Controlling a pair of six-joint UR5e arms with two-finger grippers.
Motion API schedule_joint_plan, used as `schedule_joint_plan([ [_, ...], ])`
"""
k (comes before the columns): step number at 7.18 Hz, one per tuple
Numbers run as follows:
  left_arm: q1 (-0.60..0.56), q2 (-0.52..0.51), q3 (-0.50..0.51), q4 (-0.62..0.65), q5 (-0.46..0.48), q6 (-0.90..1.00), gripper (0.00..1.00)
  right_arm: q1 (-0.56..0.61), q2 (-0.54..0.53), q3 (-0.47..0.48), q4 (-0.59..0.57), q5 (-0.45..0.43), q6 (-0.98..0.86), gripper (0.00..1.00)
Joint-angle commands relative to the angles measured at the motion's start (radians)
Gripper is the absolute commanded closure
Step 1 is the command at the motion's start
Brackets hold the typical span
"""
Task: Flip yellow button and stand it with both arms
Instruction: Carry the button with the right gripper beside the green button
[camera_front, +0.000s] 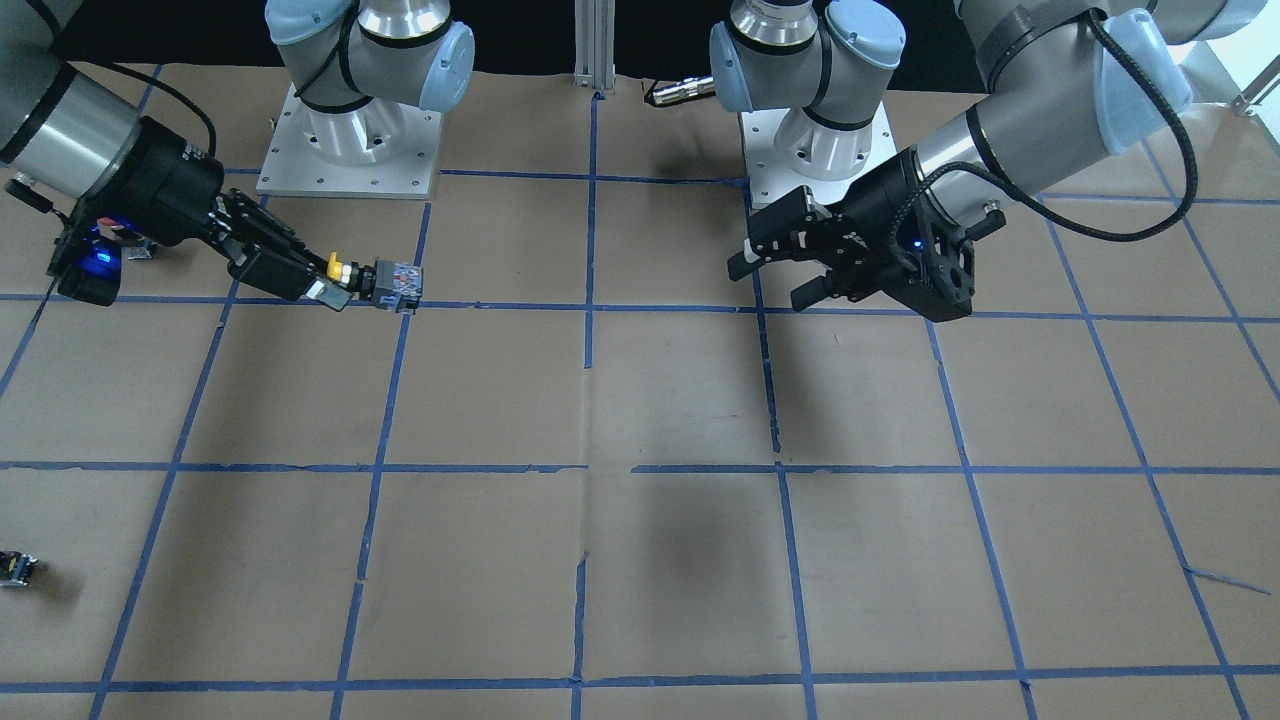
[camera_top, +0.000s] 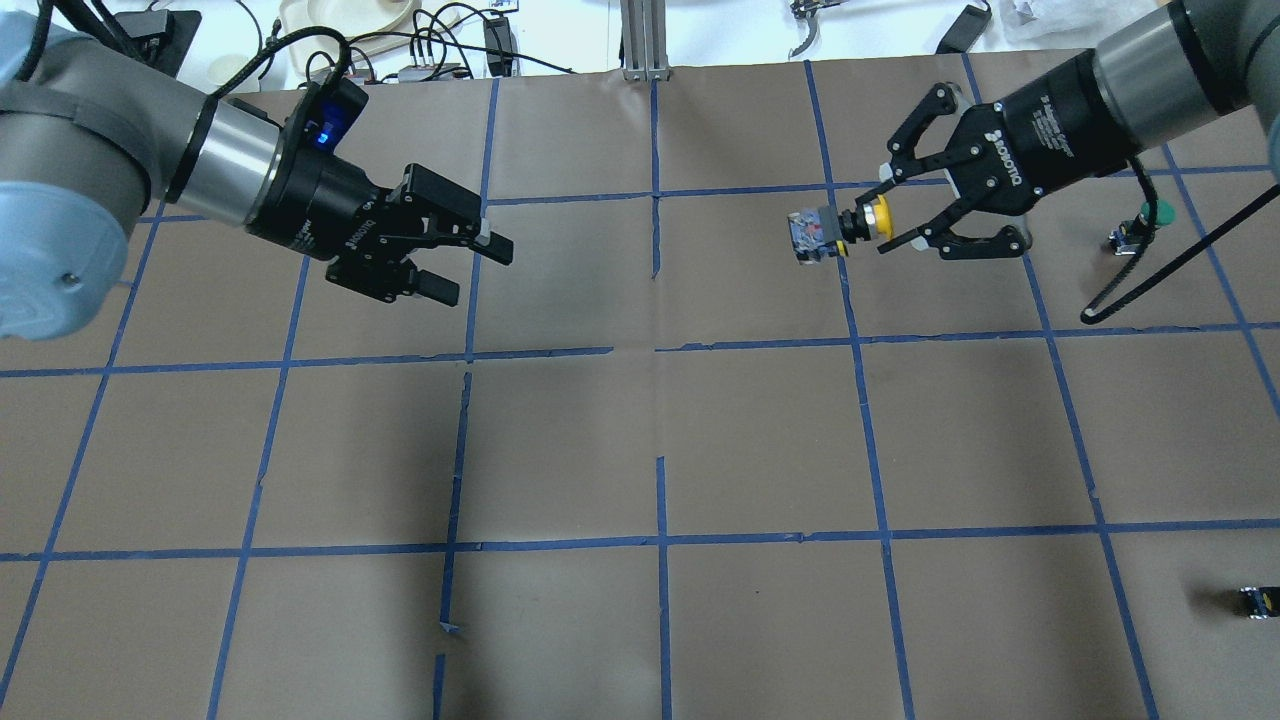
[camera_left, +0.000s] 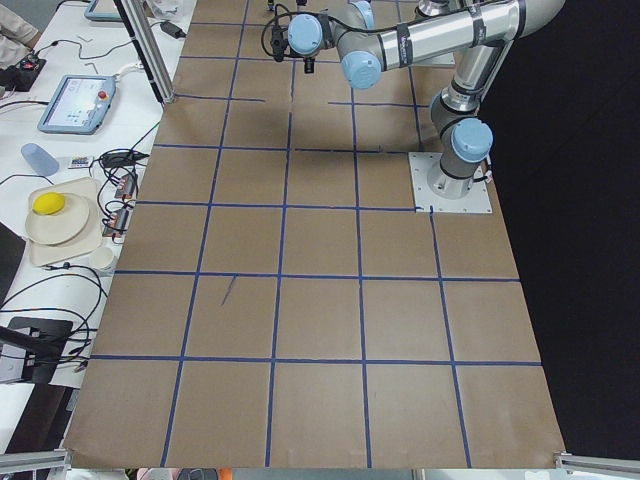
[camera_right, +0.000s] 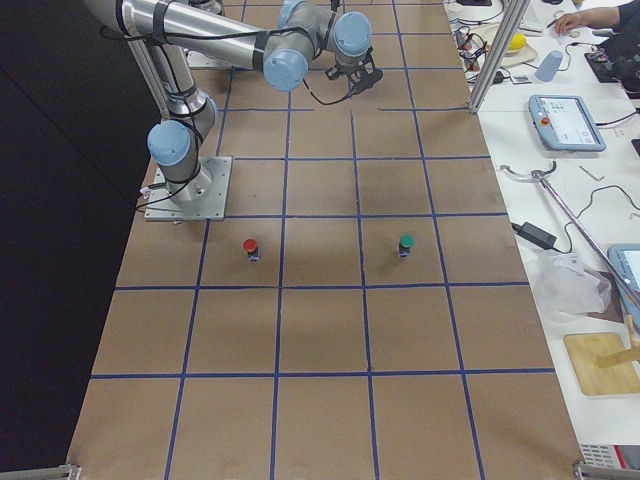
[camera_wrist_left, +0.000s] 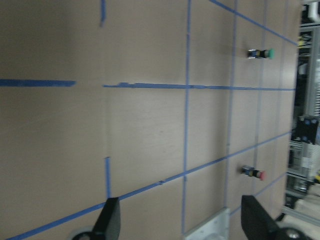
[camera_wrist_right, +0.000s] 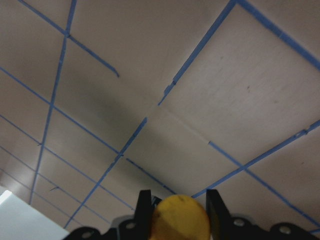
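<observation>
Though small, ROBOTIQ lettering (camera_top: 1003, 150) on right pincer (camera_top: 882, 213)

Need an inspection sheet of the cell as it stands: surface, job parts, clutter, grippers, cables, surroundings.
Surface: table covered in brown paper with a blue tape grid; tape broken in places.
Job's things: yellow button held off the table, horizontal, contact block end free.
Clutter: green button and red button on the table.
Grippers: right gripper jaws closed on the yellow cap; left gripper jaws open, empty, well apart from the button.
Cables: black cable hanging in a loose loop below the right wrist.
Surroundings: side bench with a tablet; person's hand at its far end.
</observation>
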Motion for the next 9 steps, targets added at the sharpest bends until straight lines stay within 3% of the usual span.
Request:
schedule_joint_plan([
  [1,-0.055,-0.034,0.111,0.001,0.334,-0.015,0.01,-0.107,0.063,0.001,-0.014,-0.249,-0.438,0.82],
  [2,-0.116,-0.037,0.134,0.003,0.482,-0.015,0.01,-0.147,0.086,0.006,-0.092,-0.332,-0.609,0.84],
  [3,-0.161,-0.035,0.136,0.003,0.565,-0.015,0.01,-0.163,0.109,0.021,-0.203,-0.43,-0.773,0.84],
  [5,-0.148,0.003,0.124,0.003,0.575,-0.003,0.01,-0.222,0.131,0.088,-0.411,-0.493,-1.031,0.84],
  [7,-0.095,-0.005,0.139,0.003,0.528,-0.022,0.01,-0.301,0.137,0.217,-0.682,-0.486,-1.329,0.84],
  [9,-0.097,-0.009,0.139,0.003,0.523,-0.105,0.01,-0.393,0.178,0.292,-0.857,-0.451,-1.455,0.92],
])
